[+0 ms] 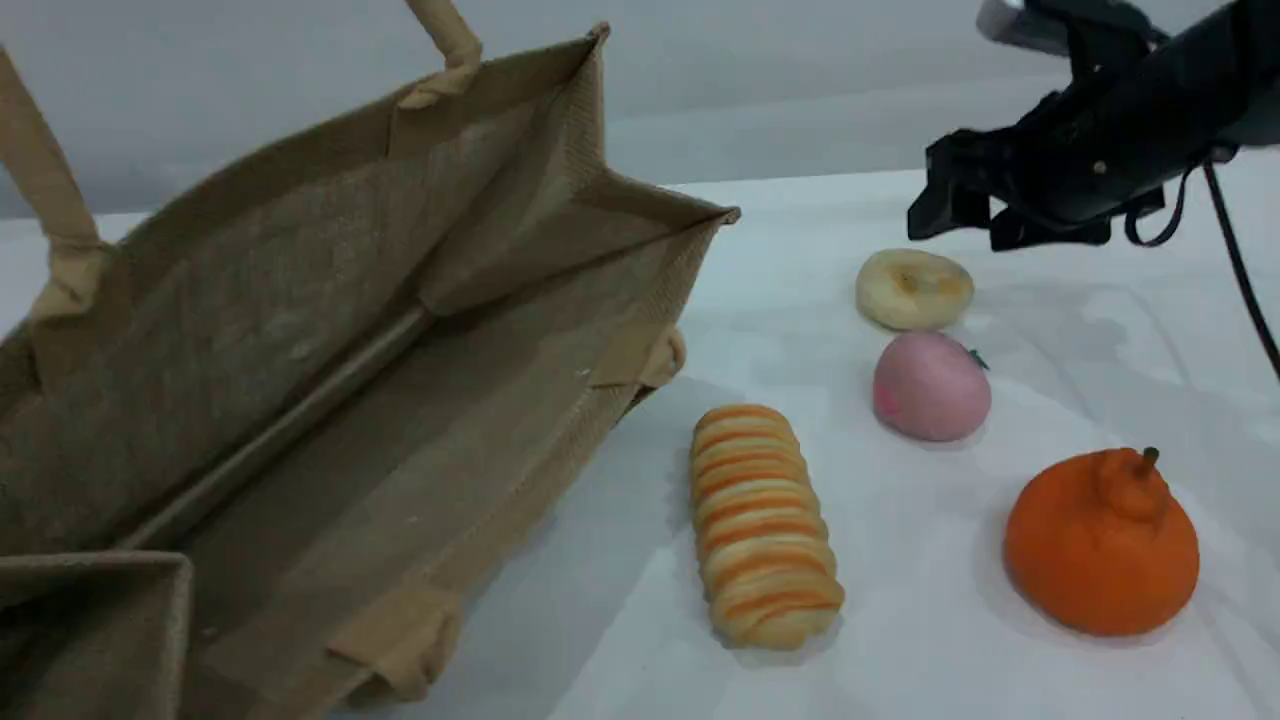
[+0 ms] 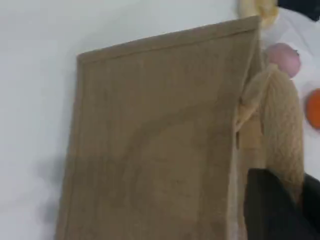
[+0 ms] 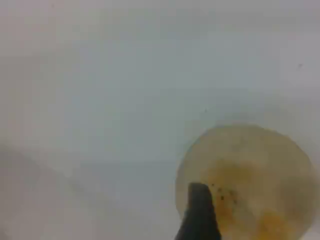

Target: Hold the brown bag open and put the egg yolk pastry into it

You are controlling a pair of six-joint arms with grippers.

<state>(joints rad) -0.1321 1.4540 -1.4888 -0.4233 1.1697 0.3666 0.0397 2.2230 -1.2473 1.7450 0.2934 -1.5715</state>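
The brown bag [image 1: 330, 400] lies at the left with its mouth gaping toward the camera, one beige handle [image 1: 445, 40] pulled up past the top edge. In the left wrist view the bag's side [image 2: 160, 145] fills the frame, and its handle [image 2: 280, 115] runs down into my left gripper [image 2: 280, 210], which is shut on it. The egg yolk pastry [image 1: 913, 288] rests on the table at the back right. Just above and to its right hangs my right gripper [image 1: 965, 222], open and empty. In the right wrist view its fingertip [image 3: 200, 215] hovers over the pastry [image 3: 250, 185].
A long orange-striped bread [image 1: 765, 525] lies beside the bag's mouth. A pink peach-shaped ball [image 1: 932, 385] sits right in front of the pastry, and an orange fruit [image 1: 1100, 545] sits at the front right. A black cable [image 1: 1240, 270] hangs from the right arm.
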